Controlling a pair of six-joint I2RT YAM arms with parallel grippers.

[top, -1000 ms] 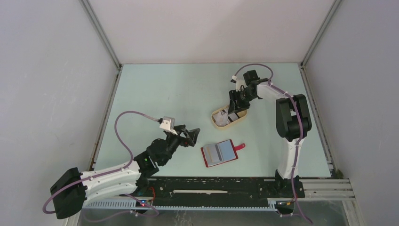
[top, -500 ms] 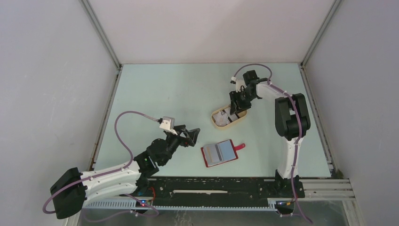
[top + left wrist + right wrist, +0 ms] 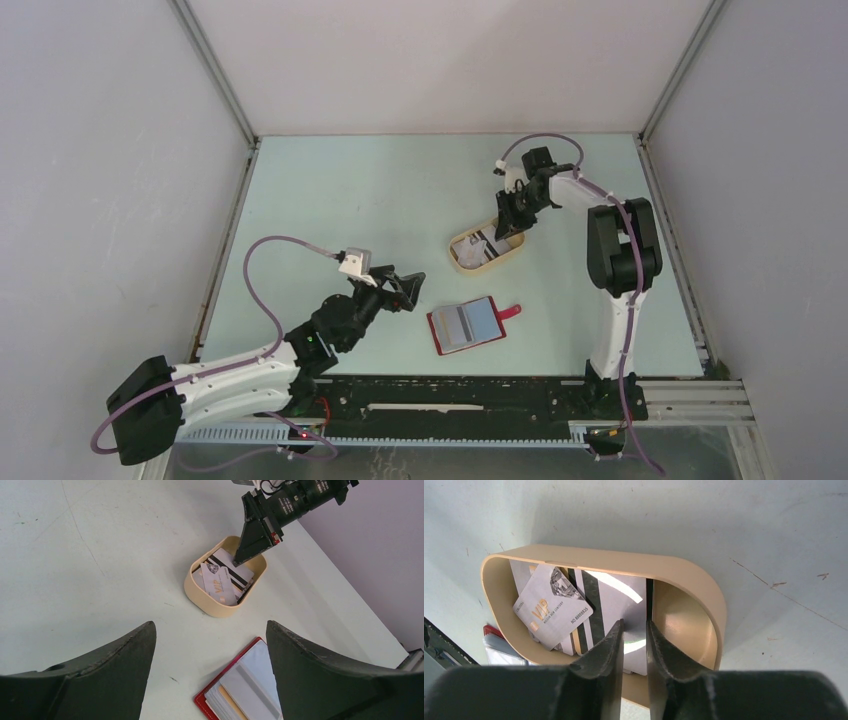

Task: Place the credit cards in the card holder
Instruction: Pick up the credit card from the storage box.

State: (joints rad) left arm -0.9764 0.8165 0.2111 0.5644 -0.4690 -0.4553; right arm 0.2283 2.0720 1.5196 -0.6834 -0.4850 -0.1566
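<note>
Two arms are working over the pale green desk (image 3: 350, 200). At the left, the left end effector (image 3: 405, 290) is hovering above the bare surface with its jaws standing wide apart and nothing between them. Its wrist view shows both dark fingers (image 3: 115, 665) framing the scene ahead.

Just to the right of it, the card holder (image 3: 465, 325) is lying flat on the desk, folded open, with its pale blue-grey inside facing up and its red snap tab pointing right. In the left wrist view its near corner (image 3: 240, 690) is showing layered pale pockets and one tan edge.

Further back and slightly right, a beige oval tray (image 3: 462, 258) is sitting on the desk, well apart from the card holder. The credit cards (image 3: 551, 607) are lying stacked inside it. A grey one marked VIP is on top, overlapping others that carry dark stripes.

At the right, the right end effector (image 3: 508, 222) is reaching down into the far end of the tray. Its jaws are standing narrow, with only a slim gap between them, directly over a grey striped card. They are not gripping that card yet.
</note>
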